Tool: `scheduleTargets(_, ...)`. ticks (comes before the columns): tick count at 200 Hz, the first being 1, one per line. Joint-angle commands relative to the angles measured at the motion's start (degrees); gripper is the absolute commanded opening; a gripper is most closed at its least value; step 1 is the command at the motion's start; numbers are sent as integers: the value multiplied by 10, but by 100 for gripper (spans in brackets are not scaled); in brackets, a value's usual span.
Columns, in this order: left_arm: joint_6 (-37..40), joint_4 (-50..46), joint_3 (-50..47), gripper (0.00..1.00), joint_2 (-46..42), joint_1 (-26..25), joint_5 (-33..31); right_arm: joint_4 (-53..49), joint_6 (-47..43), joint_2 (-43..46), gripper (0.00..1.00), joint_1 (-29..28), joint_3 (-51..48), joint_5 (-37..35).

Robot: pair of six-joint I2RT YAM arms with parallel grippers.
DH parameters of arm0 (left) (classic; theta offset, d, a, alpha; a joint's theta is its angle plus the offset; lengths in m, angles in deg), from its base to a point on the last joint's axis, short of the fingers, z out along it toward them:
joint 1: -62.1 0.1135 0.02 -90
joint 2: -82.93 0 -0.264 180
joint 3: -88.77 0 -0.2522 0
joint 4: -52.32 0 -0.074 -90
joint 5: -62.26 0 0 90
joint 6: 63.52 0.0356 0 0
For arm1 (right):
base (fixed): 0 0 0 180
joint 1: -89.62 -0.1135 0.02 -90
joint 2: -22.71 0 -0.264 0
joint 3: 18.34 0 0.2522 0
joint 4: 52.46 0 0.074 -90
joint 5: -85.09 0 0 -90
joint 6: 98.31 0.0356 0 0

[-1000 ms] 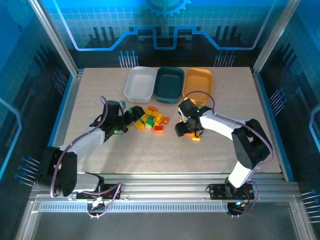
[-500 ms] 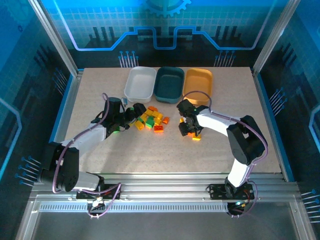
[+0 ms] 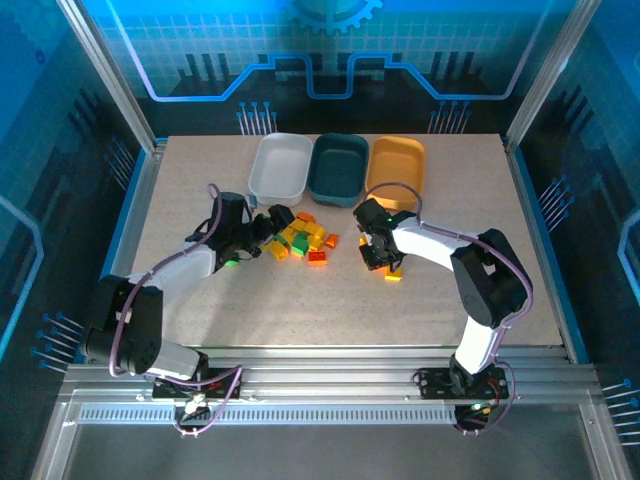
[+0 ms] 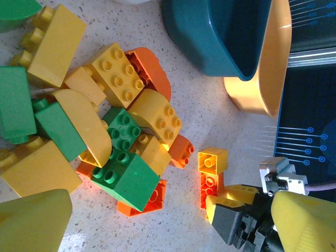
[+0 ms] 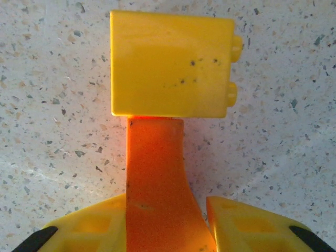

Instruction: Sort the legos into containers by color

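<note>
left jaws wide open, empty | right jaws pinching orange lego (image 5: 155, 173) | white tray (image 3: 280, 170), teal tray (image 3: 338, 170), yellow tray (image 3: 396, 165) seemingly bare

Colourful legos (image 3: 302, 240) heaped, three trays (image 3: 338, 170) behind

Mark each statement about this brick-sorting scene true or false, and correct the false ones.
1. The white tray, dark teal tray and yellow-orange tray stand side by side in one row. True.
2. Green bricks lie in the dark teal tray. False: no bricks lie in it.
3. An orange brick sits between the right gripper's fingers. True.
4. The left gripper is shut on a green brick. False: it is open, holding nothing, beside the pile of bricks.
5. The yellow brick beyond the orange brick lies apart from it. False: they touch.
</note>
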Motion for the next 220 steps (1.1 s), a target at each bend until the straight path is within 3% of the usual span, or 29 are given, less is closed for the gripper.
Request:
scheduleTargets(1, 12, 1, 27, 99, 9, -4, 19, 0, 5, 16, 29, 3, 2, 19)
scheduleTargets(42, 22, -8, 40, 99, 16, -5, 20, -3, 12, 52, 24, 4, -2, 10)
scheduleTargets(130, 32, -15, 50, 99, 21, -12, 22, -22, 10, 91, 22, 27, 46, 17)
scheduleTargets(220, 29, -16, 48, 99, 28, -37, 25, -16, 6, 36, 21, 132, 170, 37)
